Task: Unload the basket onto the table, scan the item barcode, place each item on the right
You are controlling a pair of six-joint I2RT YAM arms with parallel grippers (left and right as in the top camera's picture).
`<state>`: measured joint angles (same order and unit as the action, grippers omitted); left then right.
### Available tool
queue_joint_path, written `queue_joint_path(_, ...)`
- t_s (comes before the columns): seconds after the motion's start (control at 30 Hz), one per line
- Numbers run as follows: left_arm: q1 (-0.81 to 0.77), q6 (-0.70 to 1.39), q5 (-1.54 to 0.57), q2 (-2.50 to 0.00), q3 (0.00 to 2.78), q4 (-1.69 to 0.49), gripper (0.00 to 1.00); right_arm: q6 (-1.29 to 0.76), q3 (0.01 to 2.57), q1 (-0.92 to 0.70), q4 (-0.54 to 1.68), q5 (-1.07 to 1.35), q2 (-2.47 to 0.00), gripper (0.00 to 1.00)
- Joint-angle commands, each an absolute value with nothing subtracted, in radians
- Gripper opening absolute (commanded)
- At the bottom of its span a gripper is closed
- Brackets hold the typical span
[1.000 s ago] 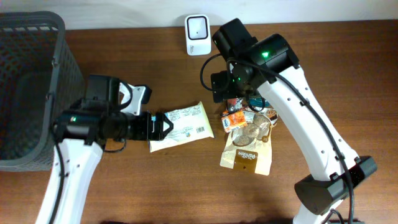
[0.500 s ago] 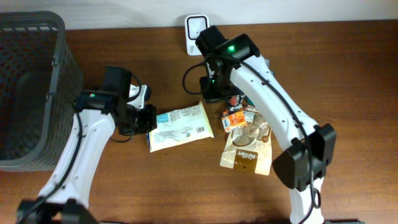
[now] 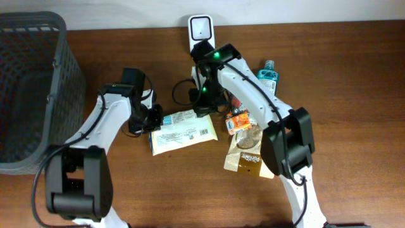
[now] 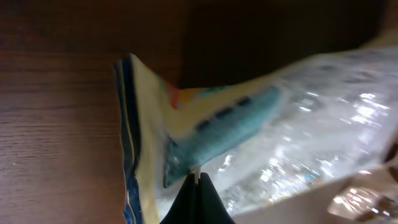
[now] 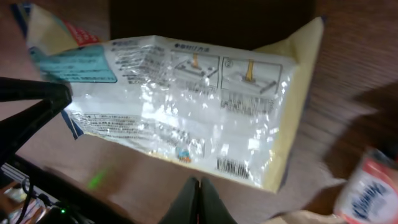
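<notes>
Wooden table point(image 3: 354, 95) | packet point(image 3: 183, 130) flat, barcode point(image 5: 231, 167) up | left gripper point(image 4: 198, 178), right gripper point(image 5: 198, 182) pinched closed (no clear hold) | step: pickup | next: grasp, show scanner point(image 3: 200, 28)

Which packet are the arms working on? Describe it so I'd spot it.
On the wooden table, look right from the grey basket. The flat pale-yellow packet lies mid-table, its barcode facing up, unlike the brown bag beside it.
</notes>
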<state>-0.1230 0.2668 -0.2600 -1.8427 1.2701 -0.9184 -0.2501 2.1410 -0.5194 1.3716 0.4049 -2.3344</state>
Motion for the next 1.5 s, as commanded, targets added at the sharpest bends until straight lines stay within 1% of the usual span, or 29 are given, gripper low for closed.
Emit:
queue_joint_path(0.0,-0.12,0.295,-0.196,-1.921,1.287,-0.904,0.0,-0.236,2.143,-0.515,1.367,0.429,-2.382,0.04)
queue_joint_path(0.17,-0.118,0.295,-0.055,-1.975,1.287,-0.897,0.0,-0.237,2.143,-0.515,1.368,0.377,-2.446,0.04)
queue_joint_path(0.4,-0.086,0.295,-0.044,-1.974,1.316,-0.905,0.0,-0.252,2.143,-0.517,1.37,0.331,-2.506,0.04)
queue_joint_path(0.5,-0.068,0.295,-0.044,-1.974,1.385,-0.969,0.0,-0.341,2.143,-0.516,1.394,0.208,-2.495,0.04)
queue_joint_path(0.6,-0.055,0.295,-0.048,-1.97,1.502,-1.074,0.0,-0.361,2.143,-0.508,1.423,0.152,-2.451,0.04)
queue_joint_path(0.7,-0.057,0.29,-0.125,-1.956,1.603,-1.157,0.0,-0.361,2.143,-0.507,1.432,0.152,-2.391,0.04)
queue_joint_path(0.77,-0.067,0.242,-0.25,-1.941,1.639,-1.173,0.0,-0.36,2.143,-0.508,1.433,0.153,-2.348,0.04)
queue_joint_path(0.83,-0.08,0.234,-0.325,-1.937,1.639,-1.177,0.0,-0.36,2.143,-0.507,1.437,0.153,-2.319,0.04)
queue_joint_path(0.9,-0.101,0.234,-0.345,-1.937,1.628,-1.186,0.0,-0.359,2.143,-0.507,1.437,0.161,-2.307,0.04)
queue_joint_path(1.1,-0.166,0.243,-0.341,-1.939,1.494,-1.148,0.0,-0.288,2.143,-0.507,1.408,0.305,-2.329,0.04)
queue_joint_path(1.3,-0.167,0.27,-0.336,-1.939,1.287,-0.994,0.0,-0.289,2.143,-0.51,1.362,0.363,-2.361,0.04)
queue_joint_path(1.37,-0.167,0.305,-0.273,-1.939,1.244,-0.953,0.0,-0.289,2.143,-0.511,1.343,0.363,-2.377,0.04)
queue_joint_path(1.47,-0.167,0.348,-0.151,-1.939,1.231,-0.956,0.0,-0.29,2.142,-0.511,1.306,0.355,-2.403,0.04)
